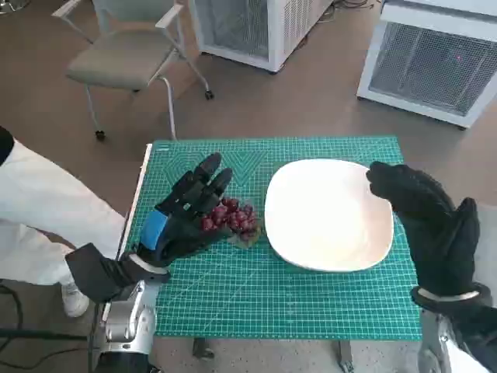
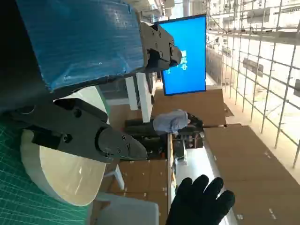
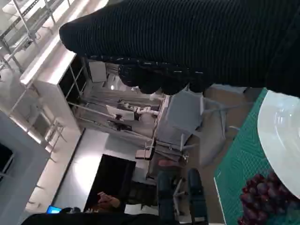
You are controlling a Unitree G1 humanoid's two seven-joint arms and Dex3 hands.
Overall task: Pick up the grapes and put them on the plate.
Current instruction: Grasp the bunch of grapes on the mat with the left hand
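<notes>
A bunch of dark red grapes (image 1: 233, 220) lies on the green cutting mat (image 1: 256, 287), just left of the white plate (image 1: 330, 214). My left hand (image 1: 182, 214) hovers above the bunch's left side. Its fingers (image 1: 208, 175) stretch out past the grapes and hold nothing. My right hand (image 1: 431, 225) hovers at the plate's right edge with its fingers apart, empty. The plate holds nothing. The right wrist view shows the grapes (image 3: 262, 194) beside the plate's rim (image 3: 281, 136). The left wrist view shows the plate (image 2: 61, 168) beyond my black fingers (image 2: 93, 136), and the right glove (image 2: 201, 201) farther off.
The mat covers a small table whose left edge (image 1: 140, 194) is close to my left hand. A grey chair (image 1: 128, 54) stands on the floor behind the table. Two white cabinets (image 1: 435, 54) stand at the back.
</notes>
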